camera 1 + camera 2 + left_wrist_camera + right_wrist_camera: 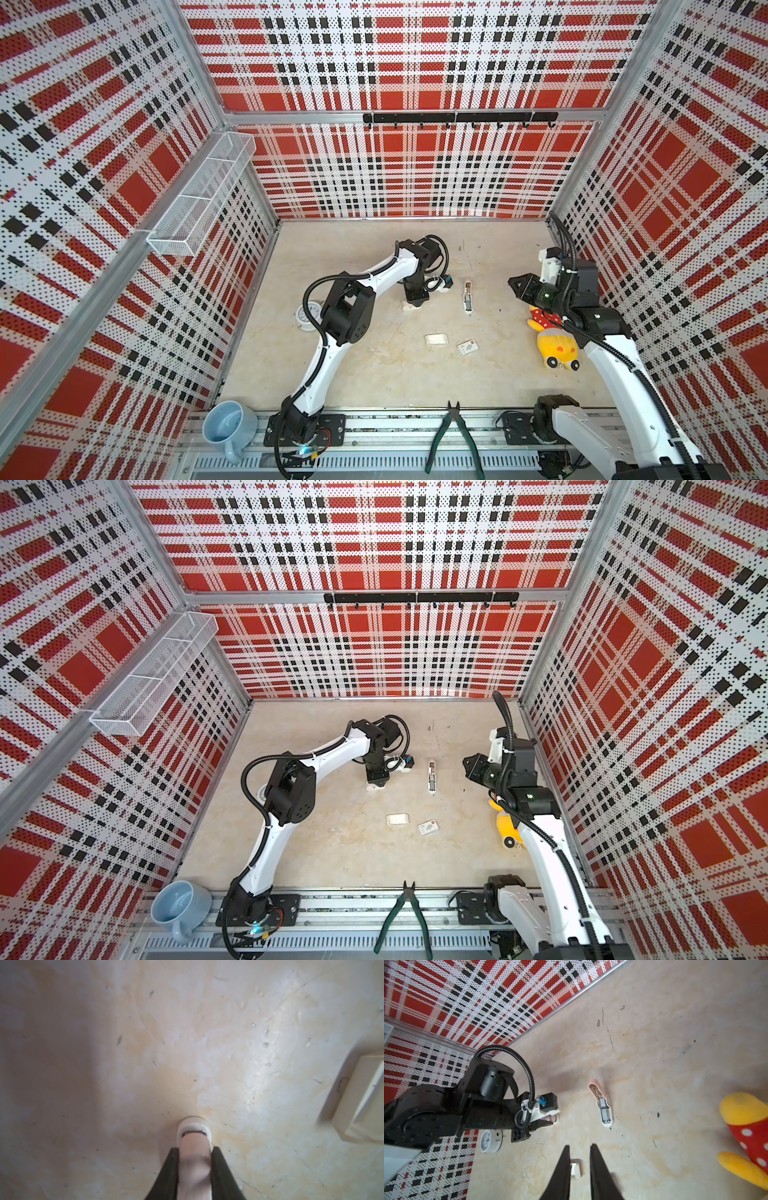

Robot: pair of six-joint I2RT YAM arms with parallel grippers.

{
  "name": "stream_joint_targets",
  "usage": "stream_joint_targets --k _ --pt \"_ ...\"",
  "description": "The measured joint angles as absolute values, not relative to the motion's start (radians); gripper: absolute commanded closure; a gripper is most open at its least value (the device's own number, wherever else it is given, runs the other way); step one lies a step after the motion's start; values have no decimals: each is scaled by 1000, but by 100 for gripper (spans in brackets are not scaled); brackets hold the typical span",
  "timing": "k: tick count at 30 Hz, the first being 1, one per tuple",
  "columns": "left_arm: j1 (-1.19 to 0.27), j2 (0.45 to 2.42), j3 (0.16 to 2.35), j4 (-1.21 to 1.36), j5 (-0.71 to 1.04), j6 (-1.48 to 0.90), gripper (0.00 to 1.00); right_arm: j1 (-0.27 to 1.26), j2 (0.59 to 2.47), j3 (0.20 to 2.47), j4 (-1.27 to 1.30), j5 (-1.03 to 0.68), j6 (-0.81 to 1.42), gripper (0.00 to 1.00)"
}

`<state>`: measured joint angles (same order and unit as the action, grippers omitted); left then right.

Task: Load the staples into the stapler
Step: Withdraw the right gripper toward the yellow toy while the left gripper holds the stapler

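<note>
An opened pink-and-white stapler (467, 297) (431, 777) (602, 1103) lies mid-table, its metal channel facing up. A silvery-grey block (604, 1112) sits in that channel and looks like the staples. My left gripper (195, 1148) (413, 297) points straight down, shut on another pink-and-white stapler piece (194, 1136) whose tip, with a metal slot, rests on the table. My right gripper (580, 1145) (512, 282) hovers to the right of the opened stapler. Its fingers stand slightly apart with nothing between them.
A cream box (436, 339) (363, 1095) and a white sleeve with a red mark (467, 347) lie nearer the front. A small clock (306, 316) sits by the left arm, a yellow plush toy (555, 345) under the right arm. Pliers (453, 436) and a blue mug (226, 426) rest on the front rail.
</note>
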<state>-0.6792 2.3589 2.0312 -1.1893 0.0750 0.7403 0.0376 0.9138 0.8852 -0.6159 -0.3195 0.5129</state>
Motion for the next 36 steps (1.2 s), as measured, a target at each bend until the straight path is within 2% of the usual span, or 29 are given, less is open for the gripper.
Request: stream_joint_targets --k 13,19,36 --pt "-679 2327 1988 -1159 82 721 80 38 886 871 -654 -306 513 79" --pt "-675 2302 1948 -1132 89 718 77 38 888 871 -654 -305 513 79" --pt "-653 2240 1842 -1124 102 706 62 38 928 837 -633 -307 512 72"
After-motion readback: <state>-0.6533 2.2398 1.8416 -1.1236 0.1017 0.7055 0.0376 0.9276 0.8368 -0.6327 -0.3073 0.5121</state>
